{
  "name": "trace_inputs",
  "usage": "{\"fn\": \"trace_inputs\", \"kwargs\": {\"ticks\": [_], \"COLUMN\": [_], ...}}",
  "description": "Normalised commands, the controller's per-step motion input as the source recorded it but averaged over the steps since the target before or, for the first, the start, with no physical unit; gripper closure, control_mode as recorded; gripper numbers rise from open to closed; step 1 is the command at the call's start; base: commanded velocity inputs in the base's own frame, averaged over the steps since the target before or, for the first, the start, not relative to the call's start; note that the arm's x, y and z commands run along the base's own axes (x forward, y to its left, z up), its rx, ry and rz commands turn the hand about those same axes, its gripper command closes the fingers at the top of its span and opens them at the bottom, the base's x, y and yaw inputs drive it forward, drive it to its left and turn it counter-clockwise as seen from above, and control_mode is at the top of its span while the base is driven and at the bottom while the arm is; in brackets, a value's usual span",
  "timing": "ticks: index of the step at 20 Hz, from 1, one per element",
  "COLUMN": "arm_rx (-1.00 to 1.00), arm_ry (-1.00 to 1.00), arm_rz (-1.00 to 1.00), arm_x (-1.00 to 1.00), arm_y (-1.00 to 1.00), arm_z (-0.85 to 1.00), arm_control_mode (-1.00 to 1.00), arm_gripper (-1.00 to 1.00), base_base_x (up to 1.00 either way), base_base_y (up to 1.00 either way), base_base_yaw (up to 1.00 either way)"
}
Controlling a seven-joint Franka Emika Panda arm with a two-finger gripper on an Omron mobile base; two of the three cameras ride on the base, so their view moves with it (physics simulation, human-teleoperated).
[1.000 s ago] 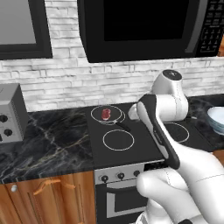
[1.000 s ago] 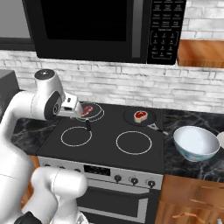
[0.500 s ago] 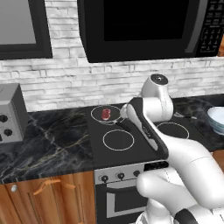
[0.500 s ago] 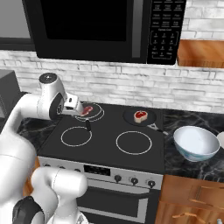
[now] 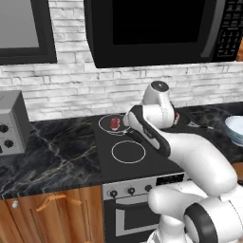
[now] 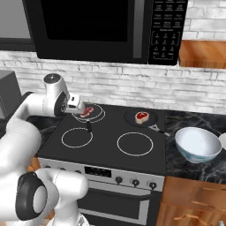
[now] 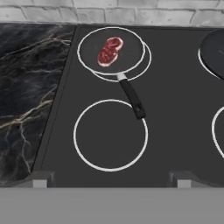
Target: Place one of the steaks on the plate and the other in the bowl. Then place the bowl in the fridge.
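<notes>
One steak (image 7: pixel 110 50) lies in a dark frying pan (image 7: pixel 129 55) on the stove's back left burner; this same steak (image 6: pixel 87 111) sits ahead of my gripper (image 6: pixel 82 107). My gripper (image 7: pixel 109 181) is open, its tips wide apart with nothing between them, above the front left burner and short of the pan. The other steak (image 6: pixel 142 116) rests in a second dark pan (image 6: pixel 132 118) at the back right. The bowl (image 6: pixel 197 143), white inside, stands on the counter right of the stove. A sliver of the white plate (image 6: pixel 223 141) shows beside it. The fridge is out of view.
The left pan's black handle (image 7: pixel 132 98) points toward the front burner ring (image 7: pixel 110 134). A black microwave (image 6: pixel 106 26) hangs above the stove. A grey toaster (image 5: pixel 9 123) stands on the marble counter (image 5: pixel 57 152) to the left. A brick wall closes the back.
The arm has swung left and the hand has come closer to the left pan with its steak. Steaks, pans and bowl have not moved.
</notes>
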Motion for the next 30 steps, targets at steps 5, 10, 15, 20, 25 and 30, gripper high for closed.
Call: {"fn": "trace_inputs", "kwargs": {"ticks": [5,10,15,20,25,30], "arm_rx": [-0.01,0.0,0.0,0.0,0.0,0.0], "arm_ry": [0.0,0.0,0.0,0.0,0.0,0.0], "arm_rz": [0.0,0.0,-0.01,-0.04,-0.04,0.0], "arm_x": [0.43,0.46,0.43,0.5,0.5,0.46], "arm_y": [0.07,0.0,0.03,0.14,0.16,0.0], "arm_z": [-0.38,-0.24,-0.24,-0.24,-0.2,-0.1], "arm_control_mode": [-1.0,-1.0,-1.0,-1.0,-1.0,-1.0], "arm_gripper": [-1.0,-1.0,-1.0,-1.0,-1.0,-1.0], "base_base_x": [0.0,0.0,0.0,0.0,0.0,0.0], "base_base_y": [0.0,0.0,0.0,0.0,0.0,0.0], "base_base_yaw": [0.0,0.0,0.0,0.0,0.0,0.0]}}
